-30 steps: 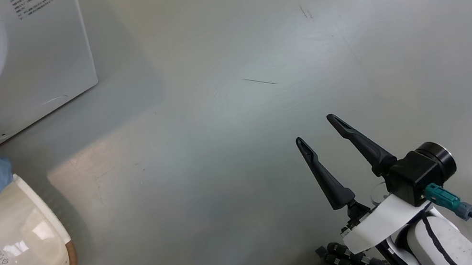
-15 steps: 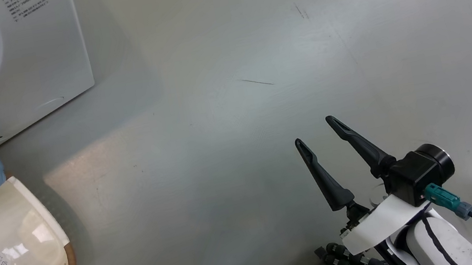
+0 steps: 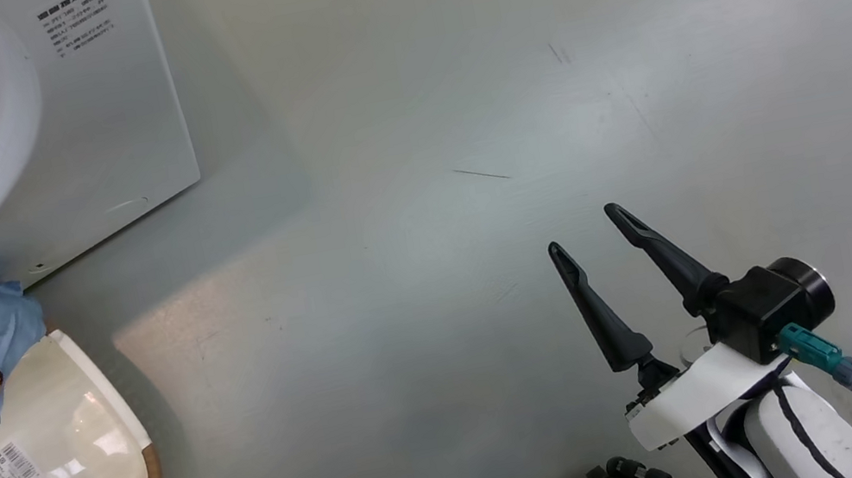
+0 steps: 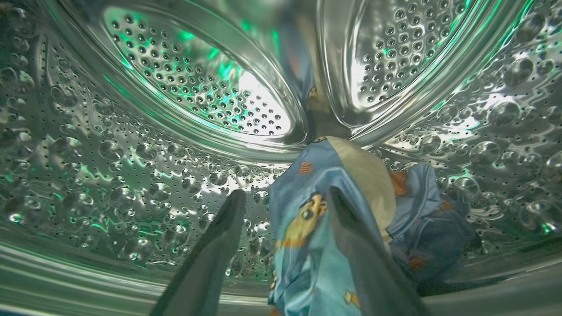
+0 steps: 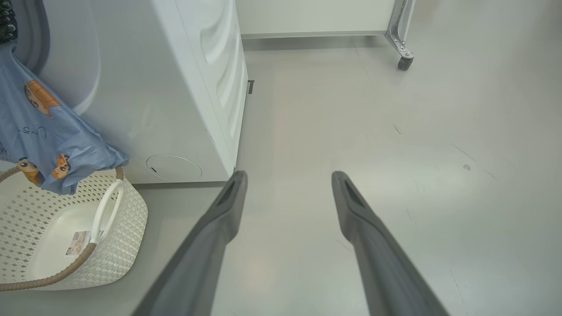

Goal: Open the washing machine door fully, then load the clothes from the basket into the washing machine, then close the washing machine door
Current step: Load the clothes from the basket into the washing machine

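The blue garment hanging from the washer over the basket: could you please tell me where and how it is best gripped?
Probably the bunched lower end of the garment, where it sags onto the basket rim: the cloth gathers into folds there, in front of the washer. Come from the open floor side with the right tool, pinching across the folds.

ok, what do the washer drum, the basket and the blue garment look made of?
Perforated silvery drum: likely polished stainless steel, mirror glints, embossed dimples.
Cream-white perforated basket: seemingly moulded plastic, semi-gloss, regular holes; brown rim looks woven, maybe moulded.
Light blue cartoon-print garment: thin matt cloth, soft folds; fibre unclear.
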